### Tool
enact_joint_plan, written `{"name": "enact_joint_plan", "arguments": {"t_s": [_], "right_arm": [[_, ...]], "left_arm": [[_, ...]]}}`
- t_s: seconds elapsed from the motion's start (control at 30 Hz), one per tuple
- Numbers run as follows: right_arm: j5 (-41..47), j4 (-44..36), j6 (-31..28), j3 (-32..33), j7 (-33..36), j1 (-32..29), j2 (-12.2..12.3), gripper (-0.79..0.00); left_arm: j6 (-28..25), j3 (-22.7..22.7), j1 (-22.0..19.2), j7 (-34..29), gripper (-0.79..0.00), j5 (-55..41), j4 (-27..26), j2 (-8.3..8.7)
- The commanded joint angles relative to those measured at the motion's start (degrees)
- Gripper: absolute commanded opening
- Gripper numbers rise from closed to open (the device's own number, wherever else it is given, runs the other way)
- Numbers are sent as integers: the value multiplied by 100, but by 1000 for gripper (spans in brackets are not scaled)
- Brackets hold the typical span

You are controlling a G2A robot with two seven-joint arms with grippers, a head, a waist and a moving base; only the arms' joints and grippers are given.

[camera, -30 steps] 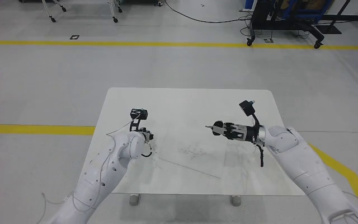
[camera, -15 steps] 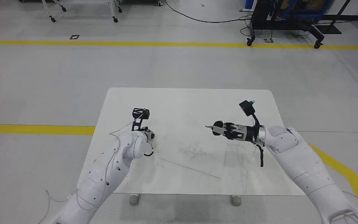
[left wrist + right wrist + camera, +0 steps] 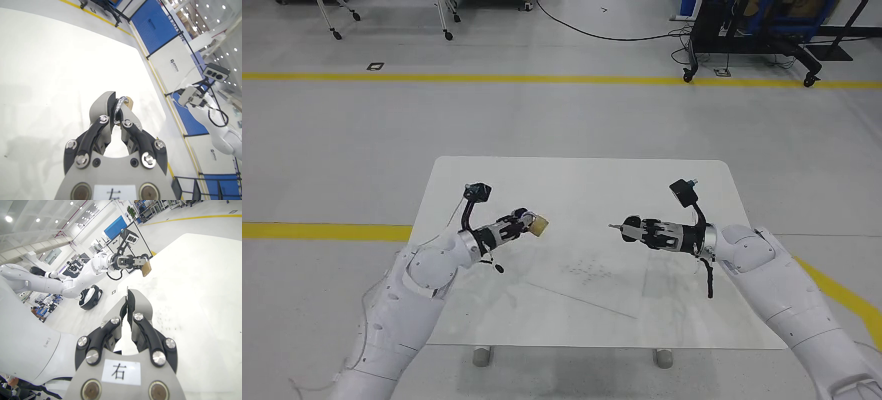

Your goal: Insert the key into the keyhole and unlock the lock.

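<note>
A brass padlock point(image 3: 538, 225) hangs in the air above the table's left half, held by its silver shackle point(image 3: 119, 106) in my left gripper point(image 3: 526, 223), which is shut on it. The padlock's brass body point(image 3: 130, 102) pokes out beyond the fingers and faces the other arm. In the right wrist view the padlock point(image 3: 146, 268) shows farther off. My right gripper point(image 3: 625, 228) hovers over the table's right half, shut on a thin key point(image 3: 127, 293) whose tip point(image 3: 613, 227) points toward the padlock. A gap separates key and padlock.
The white table point(image 3: 582, 190) carries faint scuff marks point(image 3: 587, 268) near its centre. Yellow floor lines run behind and beside it. Wheeled racks point(image 3: 752, 40) stand far behind the table.
My left arm swung up from a lowered pose near the table's left side and now holds the padlock out toward the right arm. The right arm has not moved.
</note>
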Motion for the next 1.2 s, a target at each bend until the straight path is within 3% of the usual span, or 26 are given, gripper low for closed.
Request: {"name": "enact_joint_plan", "arguments": {"t_s": [0.0,0.2,0.3,0.43,0.6,0.97,1.03,1.17], "right_arm": [[0,0,0,0,0,0,0,-785],[21,-133,12,-18,-157,-50,-18,-785],[-38,-171,26,-47,-563,-41,-74,-785],[152,23,-38,-206,-1004,134,-201,-785],[380,360,-12,-467,-1306,465,-378,-785],[583,532,98,-654,-1221,604,-477,-785],[583,532,98,-654,-1221,604,-477,-785],[388,372,492,-650,-1375,628,-504,-785]], "left_arm": [[22,5,1,44,-785,22,-8,-1],[-30,122,69,-91,-785,-110,-82,-13],[141,95,-205,-917,-785,-1844,333,-75],[1309,274,-1012,-1825,-785,-3396,1319,-209],[1563,666,-1697,-2021,-785,-4198,2133,-425],[1609,672,-1662,-1978,-785,-4261,2114,-433],[1913,612,-1649,-1984,-785,-4805,2229,-471],[2604,702,-2105,-1590,-785,-5145,2681,-578]]}}
